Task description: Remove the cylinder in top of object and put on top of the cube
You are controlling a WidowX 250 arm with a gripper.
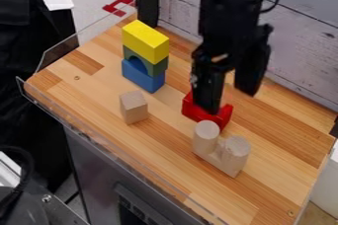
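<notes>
The black gripper (230, 98) hangs open over the right-centre of the board, with nothing visible between its fingers. Its left finger comes down in front of the red block, partly hiding it; whether they touch, I cannot tell. Nearer the camera, two pale wooden cylinders stand upright side by side, a left one (206, 136) and a right one (235, 153), on a pale wooden base (216, 160). Both are below the gripper in the view. The plain wooden cube (134, 107) sits to the left of the cylinders, its top bare.
A red notched block (221, 116) lies just behind the cylinders. Further back on the left stands a stack: yellow block (145, 41) on top, green arch (156, 65), blue block (143, 76) below. A clear rim (84, 30) edges the wooden board; a whitewashed plank wall stands behind.
</notes>
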